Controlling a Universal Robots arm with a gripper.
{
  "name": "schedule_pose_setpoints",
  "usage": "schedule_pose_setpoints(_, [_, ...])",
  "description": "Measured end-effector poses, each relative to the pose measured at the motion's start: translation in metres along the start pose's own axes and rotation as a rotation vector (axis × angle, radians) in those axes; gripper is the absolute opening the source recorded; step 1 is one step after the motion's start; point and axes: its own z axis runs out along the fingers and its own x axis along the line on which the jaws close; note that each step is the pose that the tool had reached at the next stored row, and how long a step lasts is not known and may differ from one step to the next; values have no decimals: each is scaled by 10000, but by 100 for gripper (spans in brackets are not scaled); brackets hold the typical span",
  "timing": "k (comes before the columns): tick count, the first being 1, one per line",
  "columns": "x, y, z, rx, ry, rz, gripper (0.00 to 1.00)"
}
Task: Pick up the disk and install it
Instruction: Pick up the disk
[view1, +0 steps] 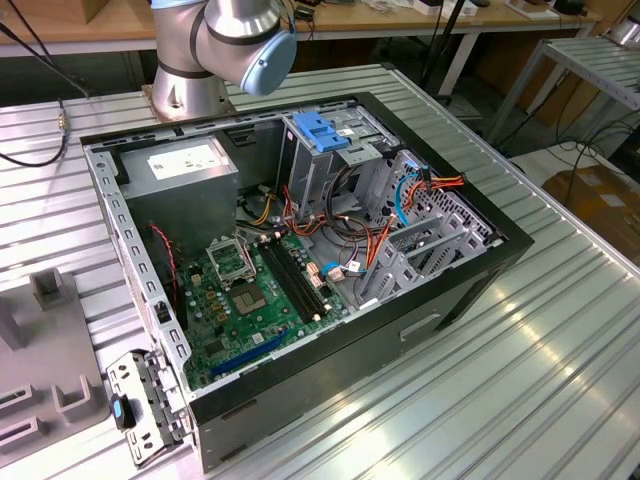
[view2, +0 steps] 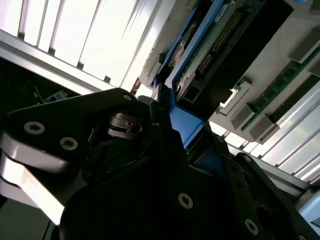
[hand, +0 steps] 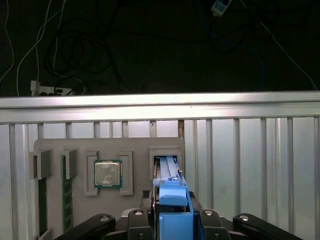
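Firmly the pincer (hand: 172, 215) clamps the disk (view2: 215, 50), its circuit board facing the second wrist view.

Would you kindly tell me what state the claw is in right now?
Claw: closed on the flat silver-grey metal disk with blue plastic rails.

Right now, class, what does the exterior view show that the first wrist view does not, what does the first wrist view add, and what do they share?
The exterior view shows the open computer case, its green motherboard, the drive cage and the arm's base. The first wrist view shows the gripper, its jaws closed on the disk at a slot beside a processor chip. Both show the grey tray and the ribbed metal table.
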Motion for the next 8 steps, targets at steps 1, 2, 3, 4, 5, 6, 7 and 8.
schedule_pose_setpoints(1, [0, 0, 0, 1, 0, 0, 38])
schedule_pose_setpoints(2, [0, 0, 3, 5, 0, -1, 45])
schedule_pose_setpoints(3, [0, -1, 10, 12, -3, -3, 45])
schedule_pose_setpoints(4, [1, -1, 17, 15, -2, -4, 45])
schedule_pose_setpoints(5, [1, 0, 24, 16, -1, -6, 45])
schedule_pose_setpoints(6, [1, 0, 31, 18, -1, -8, 45])
schedule_pose_setpoints(7, [0, 0, 34, 17, 0, -8, 45])
schedule_pose_setpoints(8, [1, 0, 34, 15, 1, -9, 45])
